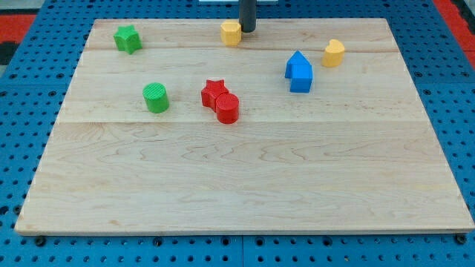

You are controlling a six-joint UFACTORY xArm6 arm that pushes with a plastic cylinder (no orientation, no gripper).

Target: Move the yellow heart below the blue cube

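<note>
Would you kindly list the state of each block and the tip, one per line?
my tip: on the board, touching the right side of one yellow block
yellow block: against my tip
other yellow block: alone, right of the blue blocks
blue blocks: touching each other
red star: touching red cylinder
green star: alone
green cylinder: alone

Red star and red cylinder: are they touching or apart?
Touching. The red star and red cylinder sit pressed together with no wood visible between them, the cylinder toward the view's bottom right of the star.
</note>
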